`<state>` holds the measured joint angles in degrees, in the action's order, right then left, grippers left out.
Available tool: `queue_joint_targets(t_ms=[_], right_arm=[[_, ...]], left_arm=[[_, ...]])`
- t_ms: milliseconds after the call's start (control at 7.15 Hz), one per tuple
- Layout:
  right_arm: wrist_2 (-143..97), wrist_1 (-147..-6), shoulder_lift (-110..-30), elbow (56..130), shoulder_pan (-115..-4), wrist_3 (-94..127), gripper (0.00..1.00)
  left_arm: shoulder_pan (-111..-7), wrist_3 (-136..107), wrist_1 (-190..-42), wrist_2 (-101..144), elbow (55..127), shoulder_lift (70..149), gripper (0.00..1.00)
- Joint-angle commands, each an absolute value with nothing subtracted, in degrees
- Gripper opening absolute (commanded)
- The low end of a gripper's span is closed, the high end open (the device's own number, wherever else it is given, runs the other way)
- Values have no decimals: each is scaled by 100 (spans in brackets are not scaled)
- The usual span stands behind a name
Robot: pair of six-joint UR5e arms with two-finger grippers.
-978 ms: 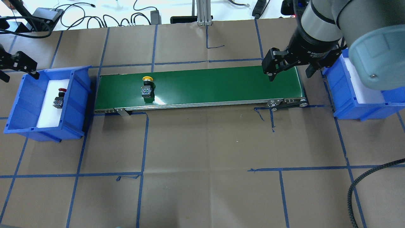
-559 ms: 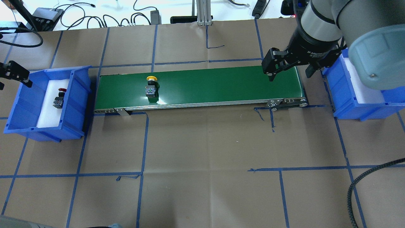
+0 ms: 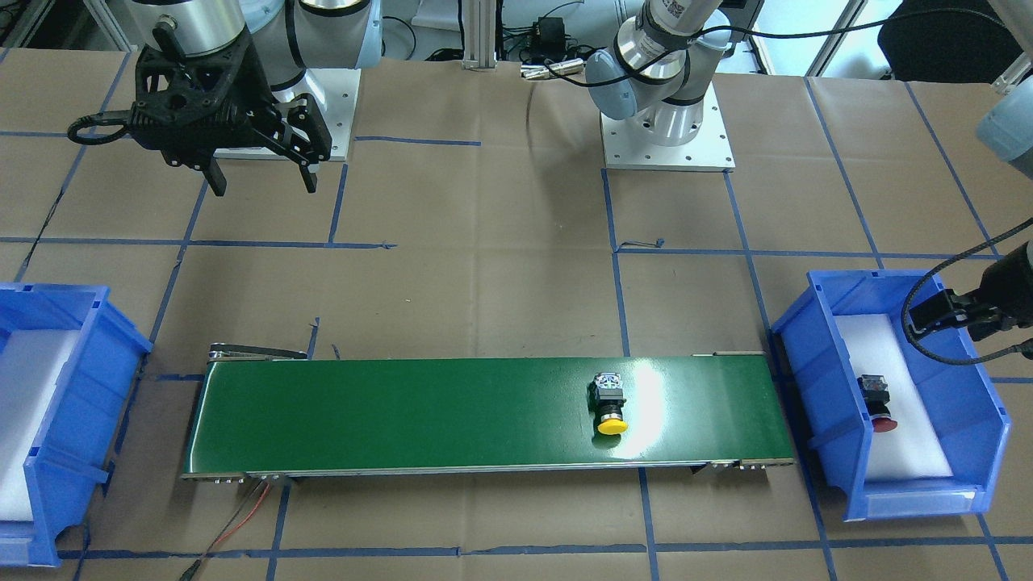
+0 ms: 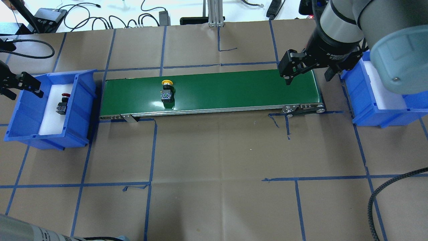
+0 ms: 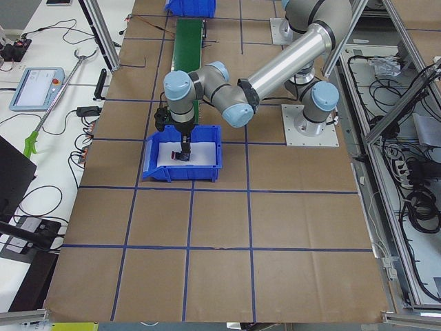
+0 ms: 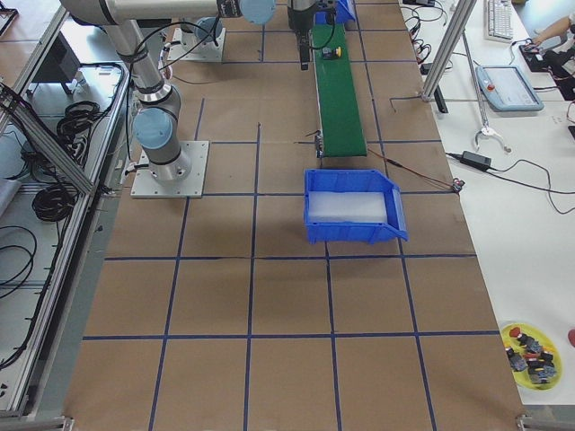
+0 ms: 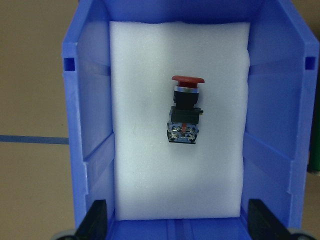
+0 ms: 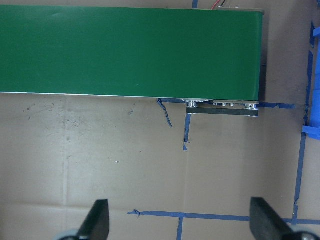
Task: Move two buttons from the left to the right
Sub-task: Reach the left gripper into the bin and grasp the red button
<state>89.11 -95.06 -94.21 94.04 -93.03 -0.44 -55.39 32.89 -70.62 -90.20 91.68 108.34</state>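
**A:** Overhead exterior, left to right: how far along is this?

**B:** Early, I'd judge. 0 of 2 buttons sit in the right bin. The red button lies on its side on white foam inside the left bin. The left claw hangs above it, fingers spread wide, grasping nothing.

**A:** And the other?

**B:** The yellow button lies on the green belt, in its left half, cap pointing away from the robot.

**A:** Further right?

**B:** The right claw hovers over the bare table between the belt's right end and the robot, likewise released, with nothing between its fingers. Just beyond stands the right bin.

**A:** What remains?

**B:** Both deliveries. Yellow must reach the far end and go into that bin. Red has not been lifted.

**A:** Anything unclear?

**B:** The right arm covers much of the right bin overhead, and the front-facing view crops it. The overhead edge cuts off the left claw, so I cannot tell its height above the red button.
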Motion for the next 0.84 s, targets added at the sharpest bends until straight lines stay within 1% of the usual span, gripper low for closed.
queue_joint_targets(t_ms=[0,419,699], right_arm=[[8912,-9501,-9422,9404,-9299,-44,100],[8912,-9501,-9422,9404,-9299,-44,100],[8903,-9501,-9422,9404,-9299,-44,100]], left_arm=[[-5589,3156,-6531,-9026,9403,11117,99],[-5765,3120,-6128,-8859,9457,11486,99],[-5801,3138,-5610,-8868,9675,11662,99]])
